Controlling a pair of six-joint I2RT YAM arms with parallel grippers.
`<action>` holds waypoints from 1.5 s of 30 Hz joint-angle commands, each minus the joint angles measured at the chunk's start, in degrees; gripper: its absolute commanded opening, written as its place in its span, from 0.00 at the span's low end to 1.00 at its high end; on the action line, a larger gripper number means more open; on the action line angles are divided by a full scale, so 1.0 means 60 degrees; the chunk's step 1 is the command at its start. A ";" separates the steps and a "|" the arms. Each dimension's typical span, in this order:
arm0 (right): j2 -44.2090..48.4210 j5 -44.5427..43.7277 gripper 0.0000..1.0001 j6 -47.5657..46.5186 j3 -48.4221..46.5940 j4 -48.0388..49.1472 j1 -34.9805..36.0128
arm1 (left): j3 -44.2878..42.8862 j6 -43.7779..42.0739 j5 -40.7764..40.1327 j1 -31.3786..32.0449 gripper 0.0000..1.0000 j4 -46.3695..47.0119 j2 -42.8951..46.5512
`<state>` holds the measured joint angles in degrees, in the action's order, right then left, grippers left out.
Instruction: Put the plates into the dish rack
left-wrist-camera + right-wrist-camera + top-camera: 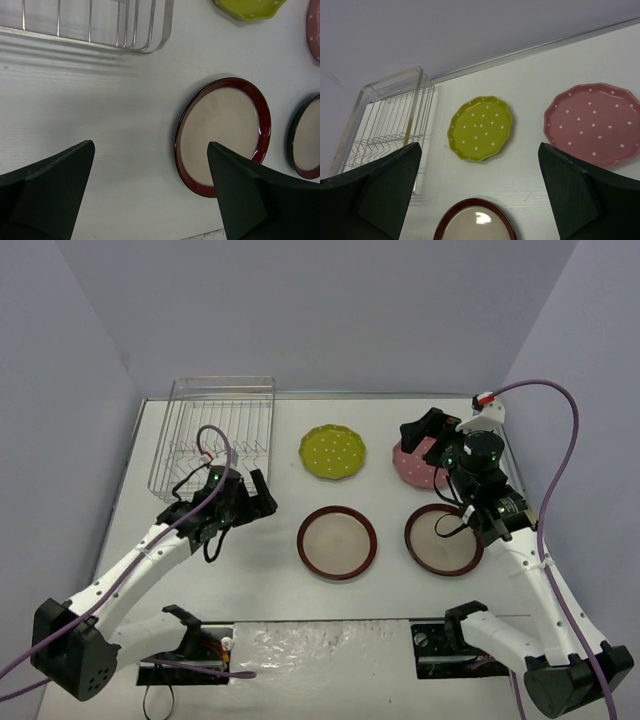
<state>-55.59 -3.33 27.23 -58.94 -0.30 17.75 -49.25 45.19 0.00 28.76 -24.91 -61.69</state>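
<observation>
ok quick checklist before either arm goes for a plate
1. left gripper open and empty: ok.
2. right gripper open and empty: ok.
3. dish rack holds no plates, tines free: ok.
4. yellow-green plate, pink plate, left red-rimmed plate and right red-rimmed plate lie flat on the table, none touching: ok.
5. purple cable of the left arm, looping in front of the rack, is clear of its wires: cannot tell.
</observation>
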 commanded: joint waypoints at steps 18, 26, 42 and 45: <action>0.0460 0.0072 1.00 0.0134 0.0378 0.0301 0.0177 | 0.2658 0.2796 0.1280 0.1388 0.92 0.6412 -0.2542; 0.0550 -0.0108 1.00 0.0128 0.0384 0.0240 0.0182 | 0.3022 0.3415 0.2055 0.1506 0.88 0.7731 -0.3362; 0.0622 -0.0275 1.00 0.0222 0.0496 0.0255 0.0201 | 0.3477 0.3917 0.2074 0.2232 0.75 0.7459 -0.3404; 0.0702 -0.0294 1.00 0.0235 0.0520 0.0242 0.0193 | 0.3766 0.4042 0.2144 0.2263 0.70 0.7763 -0.3519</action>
<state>-52.78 -3.31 28.30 -55.88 -2.02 18.48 -29.27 67.92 12.10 41.34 20.93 -82.71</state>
